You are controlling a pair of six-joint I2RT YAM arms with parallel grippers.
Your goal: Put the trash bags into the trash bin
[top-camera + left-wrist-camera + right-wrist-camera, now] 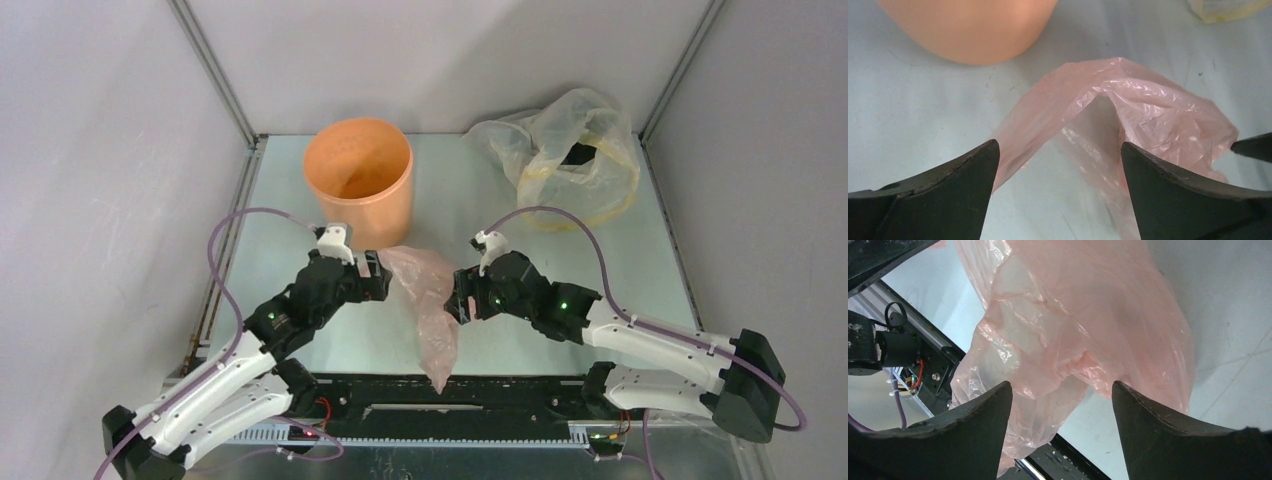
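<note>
The pale pink trash bag (428, 300) lies crumpled on the table between my two grippers, its lower tail reaching the black front rail. The orange trash bin (359, 180) stands upright behind it, a little left. My left gripper (385, 276) is open at the bag's left edge; in the left wrist view the bag (1138, 110) lies just ahead of the spread fingers, with the bin (968, 30) beyond. My right gripper (458, 295) is open at the bag's right edge; the bag (1073, 330) fills the right wrist view ahead of the fingers.
A larger clear yellowish bag (570, 155) with dark contents sits at the back right corner. The black rail (520, 395) runs along the table's front edge. Grey walls enclose the table on three sides.
</note>
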